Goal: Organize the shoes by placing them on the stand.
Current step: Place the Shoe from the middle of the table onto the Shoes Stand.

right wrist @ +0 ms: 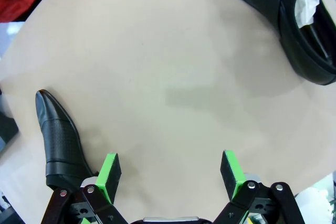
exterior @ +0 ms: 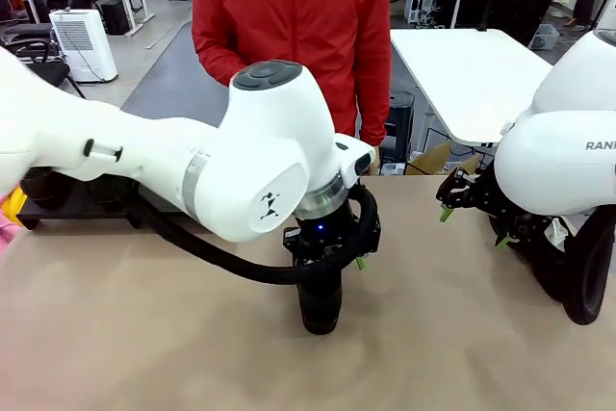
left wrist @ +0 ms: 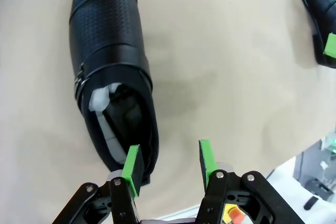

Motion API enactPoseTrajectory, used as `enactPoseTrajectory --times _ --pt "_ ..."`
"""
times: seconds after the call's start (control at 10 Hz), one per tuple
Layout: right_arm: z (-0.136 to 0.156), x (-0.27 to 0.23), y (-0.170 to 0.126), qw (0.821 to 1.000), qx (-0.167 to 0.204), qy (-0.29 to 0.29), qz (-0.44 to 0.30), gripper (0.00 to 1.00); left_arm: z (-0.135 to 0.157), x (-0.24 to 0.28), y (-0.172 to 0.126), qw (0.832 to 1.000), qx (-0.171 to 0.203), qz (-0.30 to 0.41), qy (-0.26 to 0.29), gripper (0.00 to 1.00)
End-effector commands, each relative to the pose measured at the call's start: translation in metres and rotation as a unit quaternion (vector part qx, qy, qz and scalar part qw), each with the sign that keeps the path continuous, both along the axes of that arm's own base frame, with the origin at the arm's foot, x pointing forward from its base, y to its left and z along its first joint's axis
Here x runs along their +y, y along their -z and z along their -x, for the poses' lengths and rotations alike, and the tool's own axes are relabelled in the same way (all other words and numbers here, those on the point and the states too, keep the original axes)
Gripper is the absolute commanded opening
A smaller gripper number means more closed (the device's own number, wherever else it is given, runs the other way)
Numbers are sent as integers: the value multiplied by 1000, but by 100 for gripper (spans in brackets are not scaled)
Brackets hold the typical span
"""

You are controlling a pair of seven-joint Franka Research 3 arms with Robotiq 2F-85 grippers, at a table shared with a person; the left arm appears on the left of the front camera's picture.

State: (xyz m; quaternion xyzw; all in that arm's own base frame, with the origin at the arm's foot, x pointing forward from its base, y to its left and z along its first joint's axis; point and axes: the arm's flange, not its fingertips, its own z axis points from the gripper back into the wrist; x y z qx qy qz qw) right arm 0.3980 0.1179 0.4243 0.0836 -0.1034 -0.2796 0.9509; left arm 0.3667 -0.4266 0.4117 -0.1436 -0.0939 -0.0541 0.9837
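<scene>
Shoe [left wrist: 113, 72], black and stuffed with white paper [left wrist: 100, 98], lies on the tan desk [left wrist: 236, 77] beneath the left pincer [left wrist: 168, 157], whose green pads [left wrist: 131, 167] stand partly apart at its heel, unclamped. The right pincer [right wrist: 169, 174] hangs wide apart over the desk near a second shoe [right wrist: 286, 19]. The black stand [exterior: 67, 209] sits far left.

Left gripper [exterior: 325, 257] just above a black shoe [exterior: 320, 307], tan table [exterior: 144, 353], person [exterior: 289, 26] in red beyond
</scene>
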Motion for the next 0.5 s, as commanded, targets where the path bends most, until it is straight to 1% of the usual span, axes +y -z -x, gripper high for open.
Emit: enactPoseTrajectory --times 0.0,0.4 --pt "-1 1 -1 1000 -8 -7 -5 100 -8 -20 4 1000 -24 -16 -7 57" --pt "-1 1 -1 1000 -8 -7 -5 100 -16 -28 28 998 -31 -46 -19 57"
